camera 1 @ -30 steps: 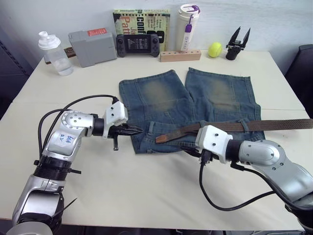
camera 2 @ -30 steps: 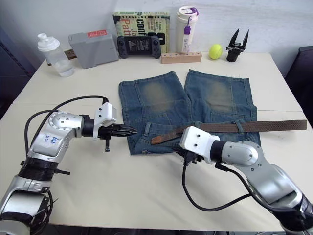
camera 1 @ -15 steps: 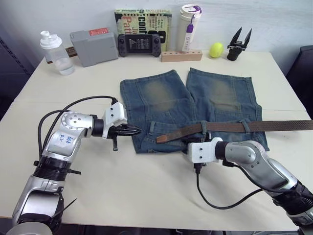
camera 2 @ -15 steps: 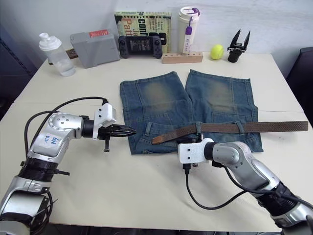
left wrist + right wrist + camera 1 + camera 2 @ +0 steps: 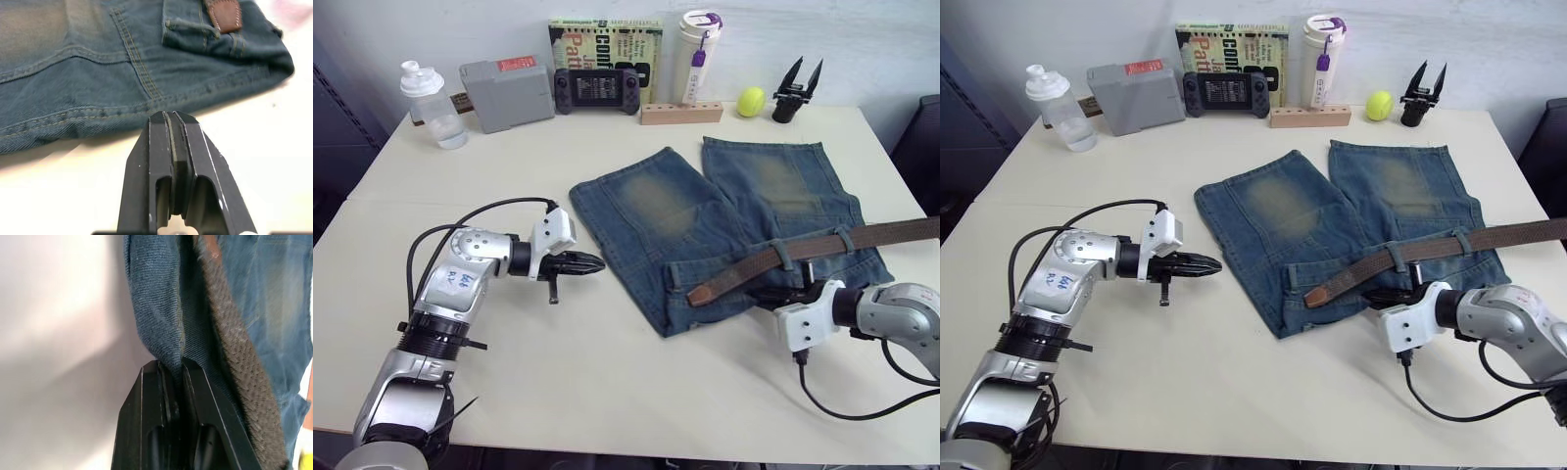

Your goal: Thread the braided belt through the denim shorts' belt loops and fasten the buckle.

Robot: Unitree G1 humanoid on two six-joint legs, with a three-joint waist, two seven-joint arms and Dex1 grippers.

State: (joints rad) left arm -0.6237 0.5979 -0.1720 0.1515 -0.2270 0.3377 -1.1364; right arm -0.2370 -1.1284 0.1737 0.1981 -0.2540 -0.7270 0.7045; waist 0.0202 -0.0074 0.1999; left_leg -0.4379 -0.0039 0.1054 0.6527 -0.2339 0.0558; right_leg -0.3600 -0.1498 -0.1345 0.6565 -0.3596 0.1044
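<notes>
Right gripper (image 5: 168, 369) has its black fingers pinched on a fold of the denim shorts (image 5: 705, 220) at the waistband edge, right beside the braided belt (image 5: 803, 253). That rough woven strap lies across the waistband under two belt loops (image 5: 784, 254), tan tip (image 5: 703, 293) poking out. Left gripper (image 5: 590, 262) is fingers together, empty, hovering over bare table (image 5: 607, 392) near the shorts' side hem. Bottle (image 5: 431, 91), console (image 5: 595, 86) and tennis ball (image 5: 751, 100) line the far edge.

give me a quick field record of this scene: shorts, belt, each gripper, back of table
shorts: denim shorts flat on the table, waistband toward the robot
belt: braided belt through two belt loops, tan tip free
left gripper: shut, empty, beside the shorts
right gripper: shut on waistband edge
back row: bottle, grey box, tennis ball
</notes>
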